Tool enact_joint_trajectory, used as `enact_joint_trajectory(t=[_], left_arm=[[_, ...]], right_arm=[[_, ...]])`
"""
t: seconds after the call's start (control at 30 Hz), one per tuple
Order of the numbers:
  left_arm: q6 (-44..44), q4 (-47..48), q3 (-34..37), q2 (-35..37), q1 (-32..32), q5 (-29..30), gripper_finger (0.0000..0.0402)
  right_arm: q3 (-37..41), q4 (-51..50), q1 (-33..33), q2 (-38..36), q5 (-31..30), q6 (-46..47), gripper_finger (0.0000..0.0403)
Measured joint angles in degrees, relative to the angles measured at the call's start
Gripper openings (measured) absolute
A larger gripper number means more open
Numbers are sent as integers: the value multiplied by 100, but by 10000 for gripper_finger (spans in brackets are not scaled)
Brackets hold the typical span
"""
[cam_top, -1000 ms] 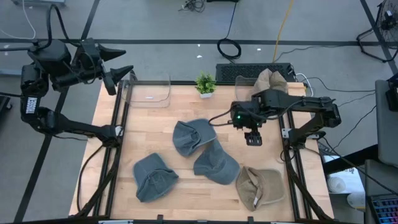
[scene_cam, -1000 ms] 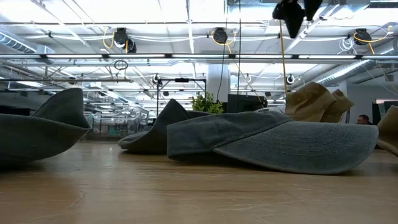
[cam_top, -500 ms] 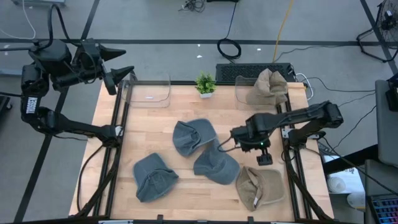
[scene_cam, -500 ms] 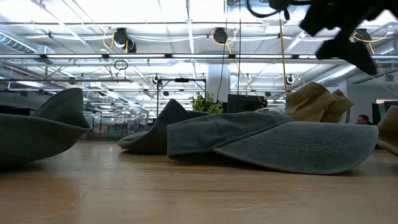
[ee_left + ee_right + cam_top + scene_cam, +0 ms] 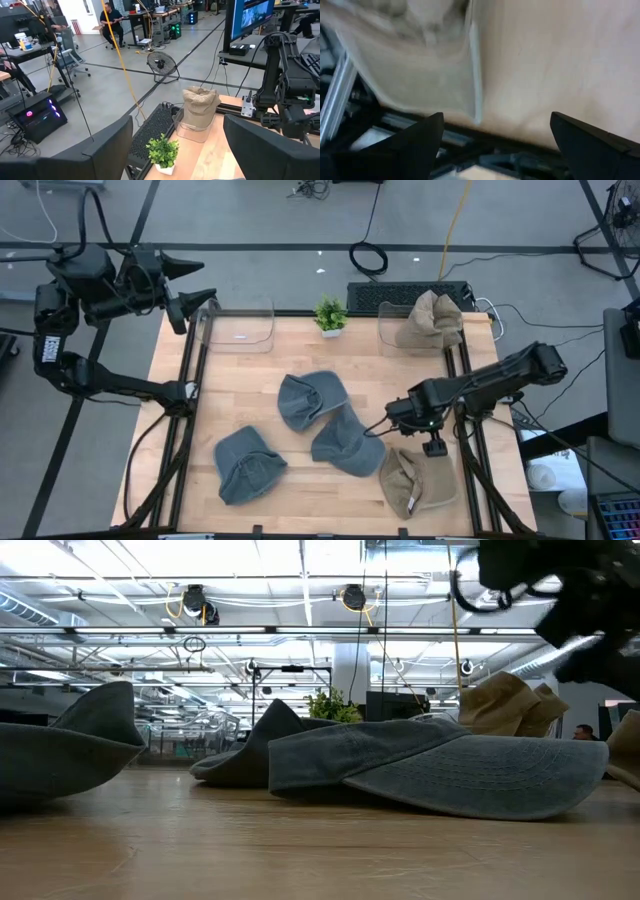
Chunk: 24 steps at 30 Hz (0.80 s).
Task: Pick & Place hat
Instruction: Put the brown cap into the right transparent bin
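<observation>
Lower right of the high view, right gripper [image 5: 433, 446] hangs open-fingered over the tan hat [image 5: 417, 481]; a tan hat is already in one bin, four hats remain on the desk [image 5: 250, 370].

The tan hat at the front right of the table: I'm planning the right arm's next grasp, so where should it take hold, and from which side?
Probably the tan hat's raised rim nearest the right gripper, coming straight down from above. The hat lies crumpled, opening up, so that edge gives the open fingers a fold to pinch. The grey hat alongside leaves that side tighter.
</observation>
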<state>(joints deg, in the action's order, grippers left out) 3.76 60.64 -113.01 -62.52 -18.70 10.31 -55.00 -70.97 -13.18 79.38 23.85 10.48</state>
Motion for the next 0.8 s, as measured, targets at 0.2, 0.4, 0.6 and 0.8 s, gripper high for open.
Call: enact_joint_trajectory(t=[0.2,0.4,0.6,0.8], left_arm=[[-75,103,0,-2,0,2,316],[-204,226,0,-2,-1,4,319],[-237,239,0,-2,0,9,306],[-237,231,0,-2,0,13,293]], right_arm=[[476,787,-281,-1,489,285,355],[844,1965,-511,-1,452,629,354],[1146,2399,-572,-1,320,727,335],[1154,2431,-570,-1,337,742,247]])
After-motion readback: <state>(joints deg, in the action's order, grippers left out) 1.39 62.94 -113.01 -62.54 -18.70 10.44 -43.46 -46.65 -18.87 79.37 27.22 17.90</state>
